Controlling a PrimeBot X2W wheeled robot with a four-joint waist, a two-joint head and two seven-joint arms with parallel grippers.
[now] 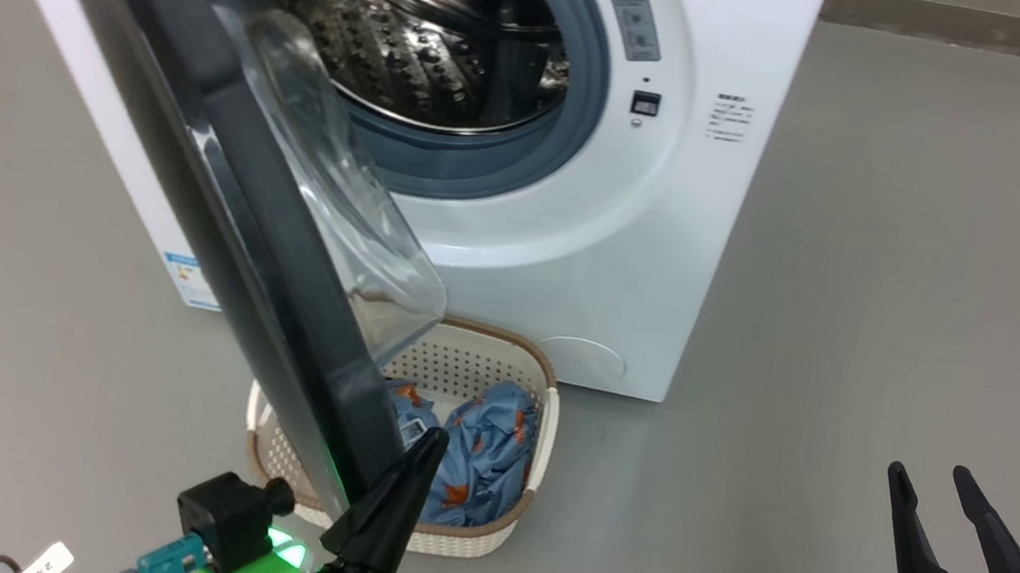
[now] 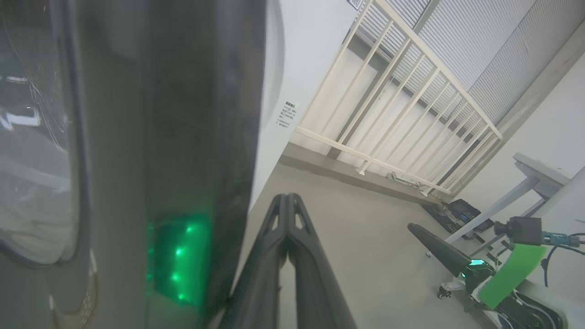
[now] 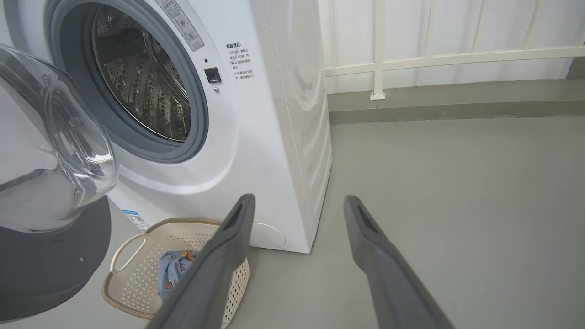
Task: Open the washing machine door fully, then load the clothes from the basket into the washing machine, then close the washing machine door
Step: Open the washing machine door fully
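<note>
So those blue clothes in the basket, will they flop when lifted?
Probably floppy: the clothes lie crumpled in soft folds, so they would likely drape. Seemingly light, being thin fabric. Lying pressed together, one might drag the other.

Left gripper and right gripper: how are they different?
The left gripper has its jaws pressed shut, while the right gripper has its jaws spread open. The left gripper sits right beside the black rim of the washing machine door, while the right gripper hangs over bare floor, well away from the door. Both are dark and pointed, and both hold nothing.
</note>
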